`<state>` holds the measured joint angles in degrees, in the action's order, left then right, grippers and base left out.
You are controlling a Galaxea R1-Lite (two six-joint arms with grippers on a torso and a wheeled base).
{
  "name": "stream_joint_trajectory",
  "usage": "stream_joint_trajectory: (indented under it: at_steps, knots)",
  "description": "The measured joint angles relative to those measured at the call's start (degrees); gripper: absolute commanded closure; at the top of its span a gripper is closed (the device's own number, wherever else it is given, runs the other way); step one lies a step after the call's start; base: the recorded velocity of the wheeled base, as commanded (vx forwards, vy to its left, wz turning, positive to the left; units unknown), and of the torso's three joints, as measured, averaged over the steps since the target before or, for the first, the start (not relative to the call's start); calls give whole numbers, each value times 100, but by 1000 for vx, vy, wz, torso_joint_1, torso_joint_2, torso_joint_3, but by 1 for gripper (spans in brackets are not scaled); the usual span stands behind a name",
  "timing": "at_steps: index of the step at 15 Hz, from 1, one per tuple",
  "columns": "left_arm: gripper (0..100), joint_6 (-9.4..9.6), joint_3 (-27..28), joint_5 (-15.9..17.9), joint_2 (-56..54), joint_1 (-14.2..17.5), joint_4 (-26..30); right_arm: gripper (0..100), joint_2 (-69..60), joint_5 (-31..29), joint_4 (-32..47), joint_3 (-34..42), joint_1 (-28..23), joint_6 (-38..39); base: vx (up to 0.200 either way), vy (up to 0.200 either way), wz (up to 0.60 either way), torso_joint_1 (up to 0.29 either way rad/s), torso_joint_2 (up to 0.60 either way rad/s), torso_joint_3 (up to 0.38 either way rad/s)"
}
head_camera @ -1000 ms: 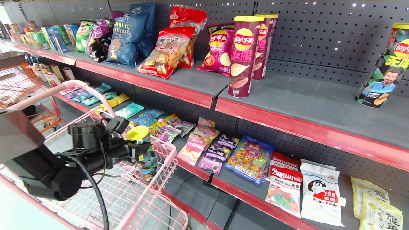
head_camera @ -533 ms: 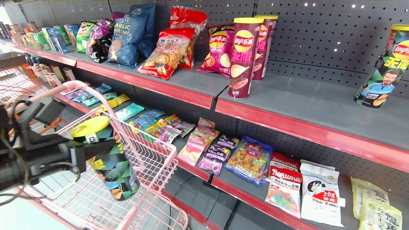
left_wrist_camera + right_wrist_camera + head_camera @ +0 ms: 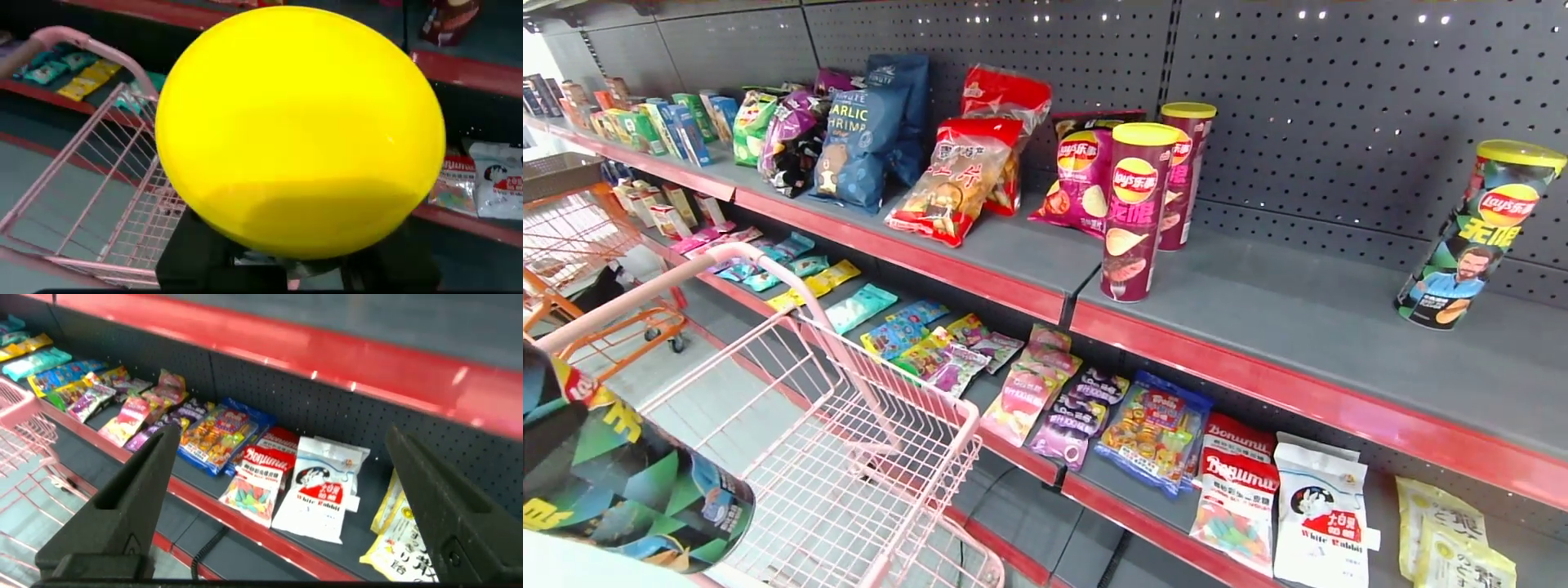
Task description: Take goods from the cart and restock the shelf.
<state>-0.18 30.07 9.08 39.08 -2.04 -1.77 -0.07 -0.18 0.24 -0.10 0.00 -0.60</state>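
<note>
A green-and-black chip can [image 3: 629, 490] hangs at the near left, above and outside the pink cart [image 3: 894, 433]. In the left wrist view its yellow lid [image 3: 298, 131] sits right in front of the camera, and my left gripper [image 3: 294, 273] is shut on the can below the lid. A matching green can [image 3: 1474, 237] stands at the right of the upper shelf [image 3: 1307, 327]. Two purple cans [image 3: 1135, 212] stand near the shelf's middle. My right gripper [image 3: 286, 514] is open and holds nothing, facing the lower shelf's candy bags [image 3: 319, 490].
Snack bags [image 3: 947, 171] and boxes fill the upper shelf's left part. A wide bare stretch lies between the purple cans and the green can. Candy packets [image 3: 1062, 400] line the lower shelf. An orange cart [image 3: 572, 237] stands far left.
My left gripper has lifted the chip can out of the pink cart and carried it toward the near left. The head camera has tilted, so the shelves sit lower in the picture.
</note>
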Motion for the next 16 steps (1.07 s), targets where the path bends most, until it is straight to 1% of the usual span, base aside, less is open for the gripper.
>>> stream_joint_trajectory:
  at_steps: [1, 2, 5, 7, 9, 10, 13, 14, 15, 16]
  knots:
    - [100, 5, -56, -156, -130, 0, 2, 0, 0, 2, 2, 0, 0, 0, 0, 0, 0, 242, -598, -349]
    - [100, 9, -87, -238, -216, 2, -11, 0, 0, 2, 0, 0, 0, 0, 0, 0, 0, 217, -505, -290]
    - [100, 48, -111, -255, -354, 4, -28, 0, 0, 0, 0, 0, 0, 0, 0, 0, 0, 180, -417, -248]
    - [100, 133, -130, -211, -450, -7, -26, 0, 0, 0, 0, 0, 0, 0, 0, 0, -600, 66, -146, -83]
    - [100, 185, -262, -154, -614, -11, -11, 0, 0, 2, 5, 0, 0, 2, 0, 0, -600, 17, -29, -17]
    - [100, 280, -371, -145, -711, -22, -20, 0, 0, 0, 2, 0, 0, 0, 0, 0, -600, 12, -2, -2]
    - [100, 406, -502, -129, -887, -16, 5, 0, 0, 2, 0, 0, 0, 0, 0, 0, -600, 10, 6, 1]
    - [100, 535, -508, -145, -916, -16, -15, 0, 0, 2, 5, 0, 0, 0, 0, 0, -600, 2, 2, -2]
    - [100, 603, -516, -148, -929, -11, 2, 0, 0, 2, 2, 0, 0, 0, 0, 0, -600, 7, 2, 2]
    - [100, 617, -513, -143, -935, -11, -9, 0, 0, 0, 5, 0, 0, 2, 0, 0, -600, -2, 2, -7]
